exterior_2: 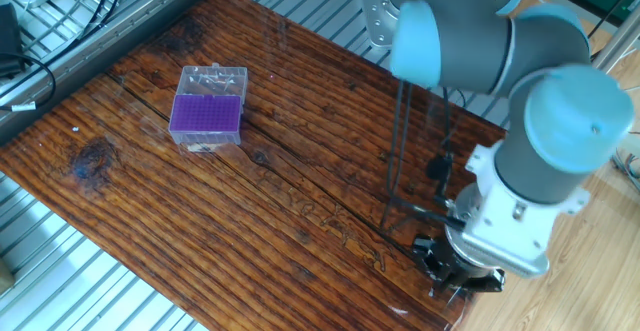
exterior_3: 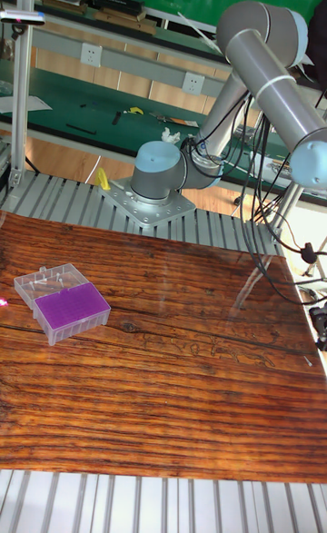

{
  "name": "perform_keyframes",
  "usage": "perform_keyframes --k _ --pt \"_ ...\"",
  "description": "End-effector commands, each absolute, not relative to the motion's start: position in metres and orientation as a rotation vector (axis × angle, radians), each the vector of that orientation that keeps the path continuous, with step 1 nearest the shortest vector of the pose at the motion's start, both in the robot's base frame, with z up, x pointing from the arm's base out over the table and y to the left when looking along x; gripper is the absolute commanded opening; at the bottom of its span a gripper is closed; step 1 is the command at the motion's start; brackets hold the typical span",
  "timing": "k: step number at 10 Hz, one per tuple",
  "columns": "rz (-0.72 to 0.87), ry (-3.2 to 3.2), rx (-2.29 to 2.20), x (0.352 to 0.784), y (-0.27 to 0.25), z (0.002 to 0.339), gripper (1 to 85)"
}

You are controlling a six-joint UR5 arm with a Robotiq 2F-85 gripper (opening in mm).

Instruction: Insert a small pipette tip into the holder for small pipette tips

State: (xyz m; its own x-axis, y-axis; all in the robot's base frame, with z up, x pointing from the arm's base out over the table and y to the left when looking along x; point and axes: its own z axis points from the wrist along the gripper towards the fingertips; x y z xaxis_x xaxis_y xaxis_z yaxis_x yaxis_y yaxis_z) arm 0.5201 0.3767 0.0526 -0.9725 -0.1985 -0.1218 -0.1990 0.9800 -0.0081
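lab: green workbench (exterior_3: 54,88) (wall sockets (exterior_3: 89,53))
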Motion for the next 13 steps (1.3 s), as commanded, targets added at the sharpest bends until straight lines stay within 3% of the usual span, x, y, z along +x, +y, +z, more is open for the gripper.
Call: perform_keyframes --k 1,4,13 --pt "0.024 3.019 -0.314 0.511 0.386 0.039 31.7" --pt "0.006 3.010 -0.323 0.530 0.376 0.036 34.7" --pt "0.009 3.012 -0.309 0.536 0.383 0.021 29.0"
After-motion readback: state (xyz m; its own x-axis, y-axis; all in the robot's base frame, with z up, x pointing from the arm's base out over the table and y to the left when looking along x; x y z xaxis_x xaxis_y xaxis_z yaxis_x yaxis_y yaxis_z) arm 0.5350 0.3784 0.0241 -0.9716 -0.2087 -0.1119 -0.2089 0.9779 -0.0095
